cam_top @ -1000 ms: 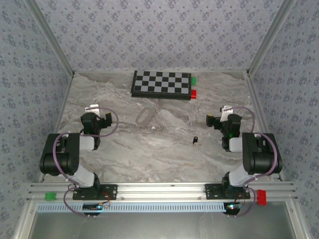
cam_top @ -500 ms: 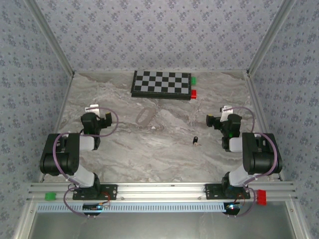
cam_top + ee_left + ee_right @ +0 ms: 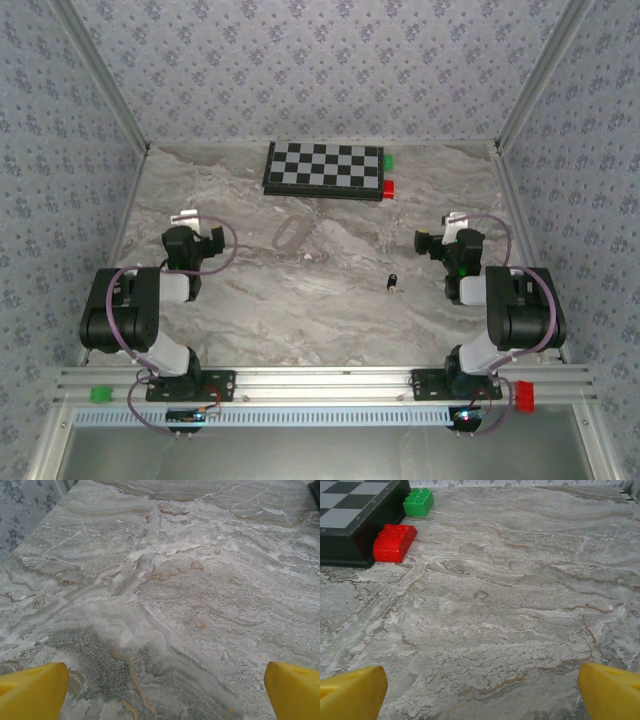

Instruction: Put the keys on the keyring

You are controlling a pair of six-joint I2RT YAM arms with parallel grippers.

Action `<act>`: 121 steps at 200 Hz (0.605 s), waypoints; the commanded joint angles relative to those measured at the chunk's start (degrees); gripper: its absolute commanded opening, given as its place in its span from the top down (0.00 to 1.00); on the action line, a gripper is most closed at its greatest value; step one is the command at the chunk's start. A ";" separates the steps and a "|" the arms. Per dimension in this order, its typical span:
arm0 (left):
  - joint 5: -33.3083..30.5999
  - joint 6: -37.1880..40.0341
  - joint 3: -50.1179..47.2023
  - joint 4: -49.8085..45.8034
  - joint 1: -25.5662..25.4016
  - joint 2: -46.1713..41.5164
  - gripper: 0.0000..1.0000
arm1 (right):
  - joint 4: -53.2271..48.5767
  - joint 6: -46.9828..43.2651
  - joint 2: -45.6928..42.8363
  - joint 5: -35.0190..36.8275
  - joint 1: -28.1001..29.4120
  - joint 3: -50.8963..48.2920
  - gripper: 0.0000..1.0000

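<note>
Top view: my two arms sit folded at the near edge of the marble table (image 3: 300,320), the left arm on the left.

My left pincer (image 3: 210,240) hangs above the table's left side. In its wrist view the two yellow fingertips (image 3: 32,692) stand far apart at the lower corners, so this pincer (image 3: 162,692) is wide open and grips nothing; veined marble lies between the tips.

My right pincer (image 3: 428,242) hangs above the table's right side. In its wrist view the pincer (image 3: 482,692) is likewise spread wide and holds nothing, one yellow fingertip (image 3: 612,692) at each lower corner.

The key (image 3: 392,283), black-headed and tiny, lies on the marble between the arms, nearer my right pincer and touched by neither. The keyring (image 3: 289,235), a pale oval loop, lies flat left of centre, in front of the chessboard (image 3: 323,168) and well apart from the key.

A green block (image 3: 387,161) and a red block (image 3: 388,187) rest against the board's right edge. The right wrist view shows the same board corner (image 3: 350,515), with the green block (image 3: 418,502) behind the red block (image 3: 394,542).
</note>
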 commanded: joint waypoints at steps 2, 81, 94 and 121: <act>-3.95 -1.77 2.48 -6.44 0.40 -5.28 0.00 | 0.34 -0.76 -2.59 7.45 2.40 0.32 0.00; -23.10 -26.33 18.06 -49.14 0.58 -26.56 0.00 | -31.81 22.33 -27.50 18.83 3.40 5.98 0.00; -27.33 -37.66 20.04 -57.90 0.75 -30.21 0.00 | -39.38 32.80 -30.00 18.09 1.49 8.07 0.00; -15.91 -39.58 18.48 -57.90 2.03 -37.44 0.00 | -38.73 36.10 -31.54 1.54 -3.14 9.67 0.00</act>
